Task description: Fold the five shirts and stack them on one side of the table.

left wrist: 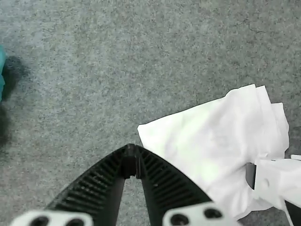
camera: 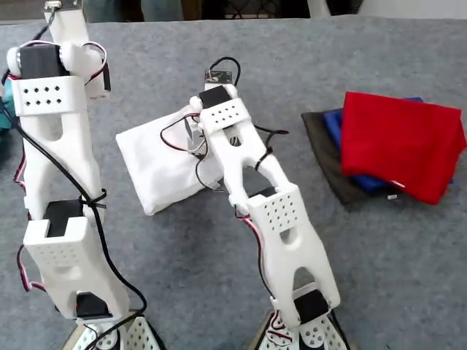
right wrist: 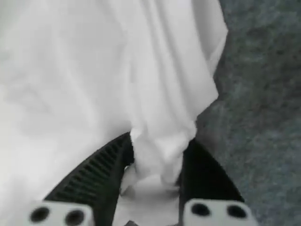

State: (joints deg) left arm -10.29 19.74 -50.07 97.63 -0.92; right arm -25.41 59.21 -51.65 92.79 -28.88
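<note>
Between the jaws of the right claw (right wrist: 157, 146): a bunched edge of the white shirt (camera: 157, 164), not yet clamped. Right arm extends forward from its base, wrist pitched down over the shirt. The rest of the shirt lies folded on the grey table (camera: 365, 58), spreading from this claw toward the left claw (left wrist: 131, 149).

Left claw: jaws pressed together, nothing held, over bare table, white shirt just beside it.

Well apart from the right claw, on the side away from the left claw: red shirt (camera: 401, 142) on top of blue shirt (camera: 333, 124) and dark shirt (camera: 321, 142), stacked.

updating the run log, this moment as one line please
right gripper: closing on white shirt | left gripper: shut, empty, over table | stacked: red shirt on blue shirt on dark grey shirt
</note>
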